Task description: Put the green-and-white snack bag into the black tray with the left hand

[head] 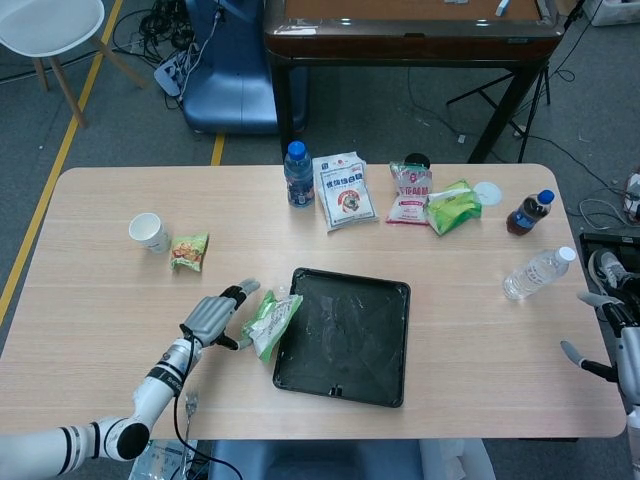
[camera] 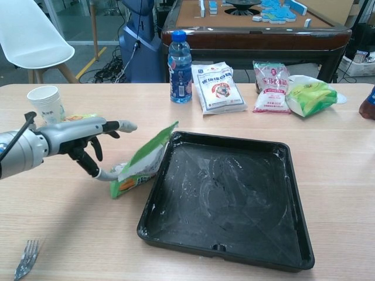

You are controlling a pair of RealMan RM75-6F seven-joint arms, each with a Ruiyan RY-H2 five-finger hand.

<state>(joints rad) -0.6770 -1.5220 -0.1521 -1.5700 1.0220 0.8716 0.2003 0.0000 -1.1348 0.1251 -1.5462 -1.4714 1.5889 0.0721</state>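
Chest view shows your left hand [camera: 82,140] with fingers spread, a lower fingertip touching the green-and-white crinkled snack bag [camera: 142,161] — whether it is pinched, you cannot tell. That bag leans tilted against the left rim of the black square plastic tray [camera: 293,234], still outside it on the pale wooden table [camera: 64,222]. Your right hand [head: 612,318] hangs off the table edge — fingers apart, holding nothing.

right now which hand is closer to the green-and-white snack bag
Left. The left hand touches the green-and-white snack bag at the black tray's left edge; the right hand is off the table's far right.
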